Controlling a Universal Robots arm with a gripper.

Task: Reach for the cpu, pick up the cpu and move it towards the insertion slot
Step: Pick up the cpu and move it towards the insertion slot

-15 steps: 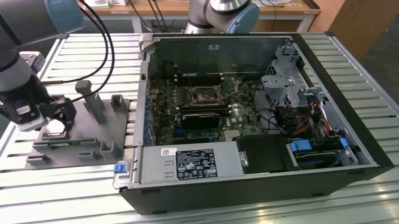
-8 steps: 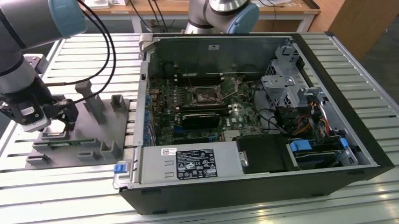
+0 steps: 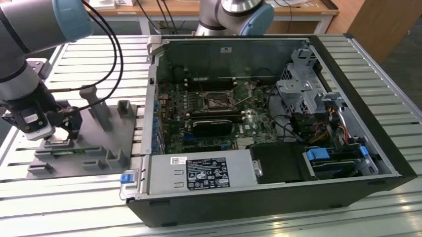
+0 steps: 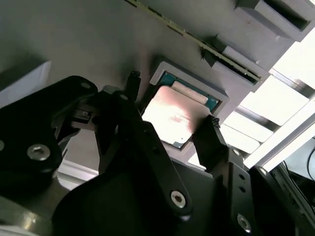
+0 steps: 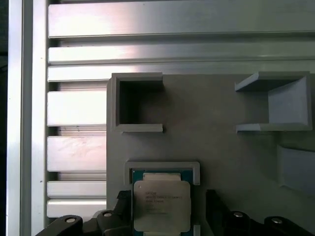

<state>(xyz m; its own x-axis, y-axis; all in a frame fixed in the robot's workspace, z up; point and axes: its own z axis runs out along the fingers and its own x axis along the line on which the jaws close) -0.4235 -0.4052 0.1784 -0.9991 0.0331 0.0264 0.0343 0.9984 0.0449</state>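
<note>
Fingers (image 4: 216, 142) apart, flanking opposite edges of the cpu (image 5: 161, 204), which lies flat in its grey tray (image 5: 221, 147) recess. Slatted bench (image 3: 66, 197) beneath. Insertion slot (image 3: 216, 101) well apart, inside the open case (image 3: 277, 202).

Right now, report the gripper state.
The gripper is open, straddling the cpu in its grey tray; holding nothing.

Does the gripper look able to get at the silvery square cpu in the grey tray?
Probably yes: the gripper holds its fingers open either side of the silvery square cpu, whose top lies bare in the grey plastic tray.
</note>
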